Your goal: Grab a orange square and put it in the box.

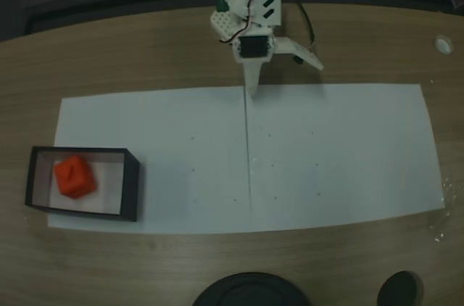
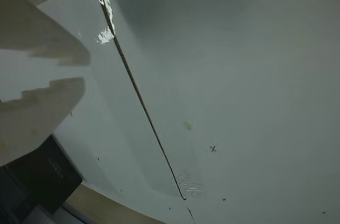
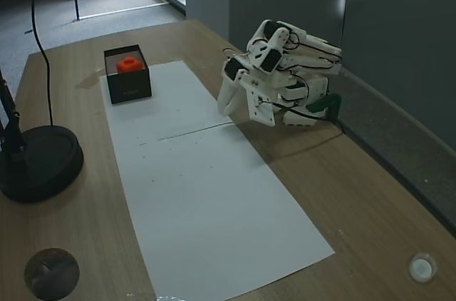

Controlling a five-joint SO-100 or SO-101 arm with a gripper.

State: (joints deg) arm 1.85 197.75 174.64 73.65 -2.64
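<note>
**Cube in the box, arm folded at the table's far edge**

The orange square [image 1: 75, 177] sits inside the box [image 1: 133, 183], toward its left end in a fixed view, with bare white floor to its right. A shallow mark shows on its top face, but no readable writing. In the other fixed view the cube [image 3: 129, 64] shows above the black walls of the box [image 3: 130, 88]; faint print on the near wall is too small to read.

The box rests on the left end of the white paper [image 1: 341, 154], well apart from the gripper [image 1: 251, 87]. The paper between them is bare apart from a seam and small pen marks.

The arm [image 3: 285, 76] is folded low by the table [image 3: 356, 187] edge. The gripper's fingers [image 2: 45, 96] are fully shut, holding nothing.

A black round base [image 3: 35, 162] stands on the table's opposite side.
</note>
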